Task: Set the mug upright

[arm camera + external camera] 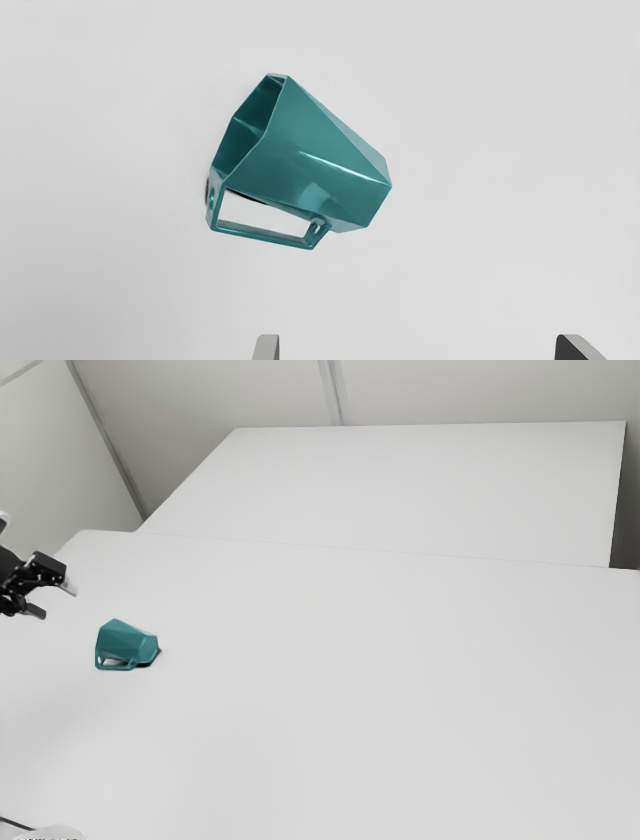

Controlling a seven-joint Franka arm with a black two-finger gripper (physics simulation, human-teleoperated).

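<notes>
Pincer [418,341] released, fingers wide apart, nothing between them, poised clear of mug [127,644]. Mug lies on its side on table [350,690], mouth toward exterior view's left. Upright stance unmet; grasping, tipping onto base, letting go likely remain.

The mug [315,160] is teal — the pincer [53,600] black, the table [380,690] whitish.

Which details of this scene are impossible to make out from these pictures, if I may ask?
- Mug's downward side: both views, hidden by its own body.
- Mug's inner bottom: wrist view, hidden by its wall.
- Rear of the gripper: exterior view, cut off by the left edge.
- Pale object: exterior view, cut off by the bottom edge.
</notes>
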